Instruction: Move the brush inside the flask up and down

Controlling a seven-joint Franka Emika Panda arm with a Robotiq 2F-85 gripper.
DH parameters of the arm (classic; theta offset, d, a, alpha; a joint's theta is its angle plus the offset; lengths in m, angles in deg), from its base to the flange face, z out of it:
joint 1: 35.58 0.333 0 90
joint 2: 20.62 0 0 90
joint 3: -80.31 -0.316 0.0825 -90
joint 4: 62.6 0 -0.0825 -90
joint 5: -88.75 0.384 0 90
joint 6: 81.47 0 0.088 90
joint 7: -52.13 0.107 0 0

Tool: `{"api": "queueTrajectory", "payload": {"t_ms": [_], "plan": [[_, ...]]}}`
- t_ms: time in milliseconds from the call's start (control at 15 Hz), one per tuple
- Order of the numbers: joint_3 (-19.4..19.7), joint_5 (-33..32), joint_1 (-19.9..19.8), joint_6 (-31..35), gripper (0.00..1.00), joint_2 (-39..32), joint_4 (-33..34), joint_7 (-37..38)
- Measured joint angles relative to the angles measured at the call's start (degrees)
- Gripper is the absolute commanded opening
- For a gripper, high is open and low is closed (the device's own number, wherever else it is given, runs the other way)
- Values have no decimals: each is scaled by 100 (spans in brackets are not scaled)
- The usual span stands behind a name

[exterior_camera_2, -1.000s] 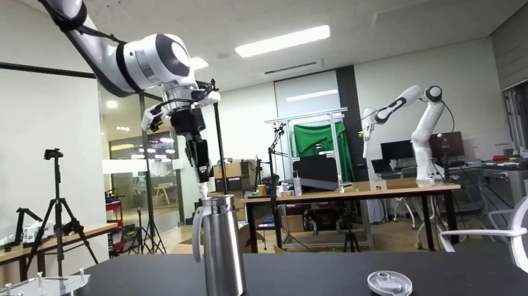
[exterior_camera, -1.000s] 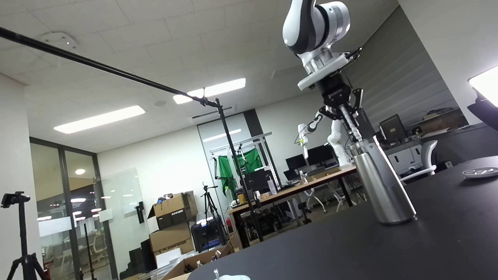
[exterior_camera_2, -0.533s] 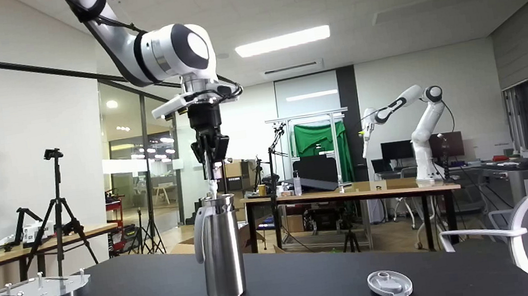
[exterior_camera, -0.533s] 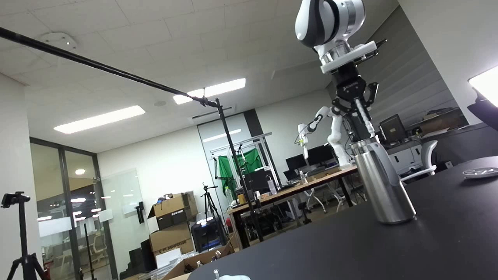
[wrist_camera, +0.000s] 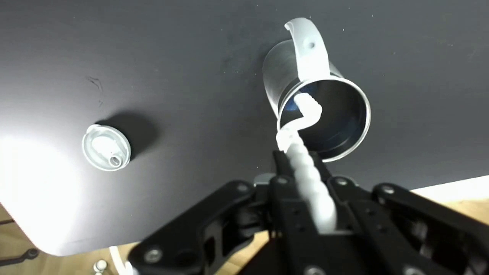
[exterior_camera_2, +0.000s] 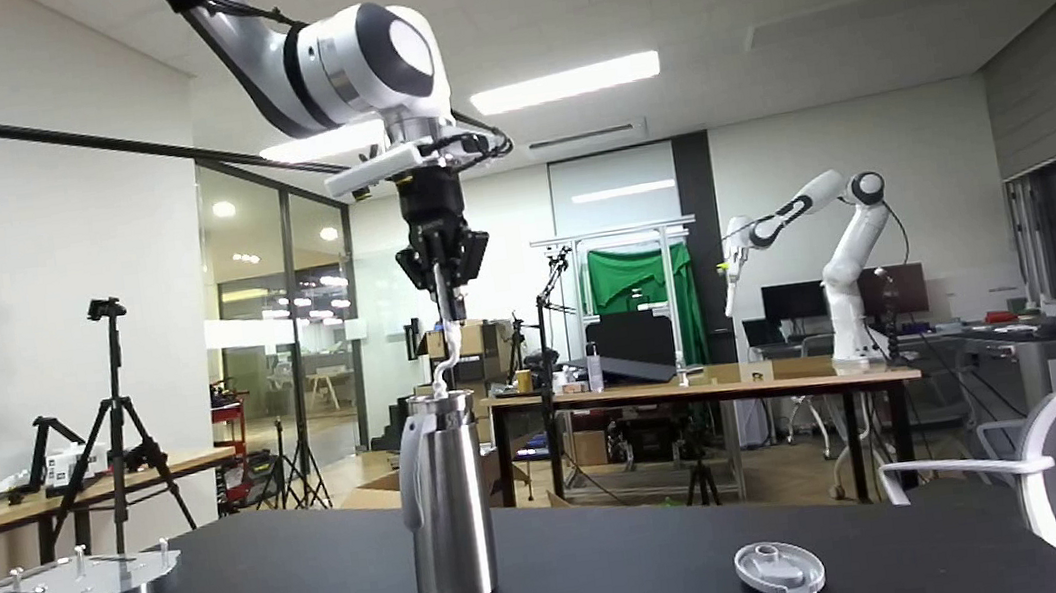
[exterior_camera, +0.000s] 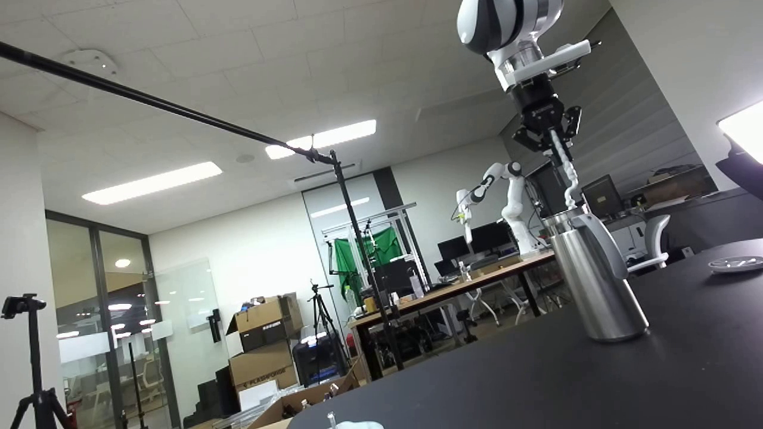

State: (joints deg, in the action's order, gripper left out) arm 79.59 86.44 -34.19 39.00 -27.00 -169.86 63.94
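One flask [exterior_camera_2: 451,517], one brush [wrist_camera: 305,168], one lid [exterior_camera_2: 780,571], two robot arms [exterior_camera_2: 348,62]

Legible markings: one item noted.
Brand lettering "FLASHFORGE" [exterior_camera: 261,379], in dark capitals, slightly blurred, along the lower part of a stacked brown cardboard box [exterior_camera: 257,361] at far left, as seen in an exterior view.

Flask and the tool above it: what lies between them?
Only the white, bent brush: it runs from the tool down into the open flask. Both exterior views show this.
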Motion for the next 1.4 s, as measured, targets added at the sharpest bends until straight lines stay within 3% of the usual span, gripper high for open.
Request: {"api": "queueTrajectory", "payload": {"t_ms": [800,1400], "plan": [[-45,51,31,-3,4,632,418,-1261],[-5,475,-136,-19,4,-294,283,-1851]]}}
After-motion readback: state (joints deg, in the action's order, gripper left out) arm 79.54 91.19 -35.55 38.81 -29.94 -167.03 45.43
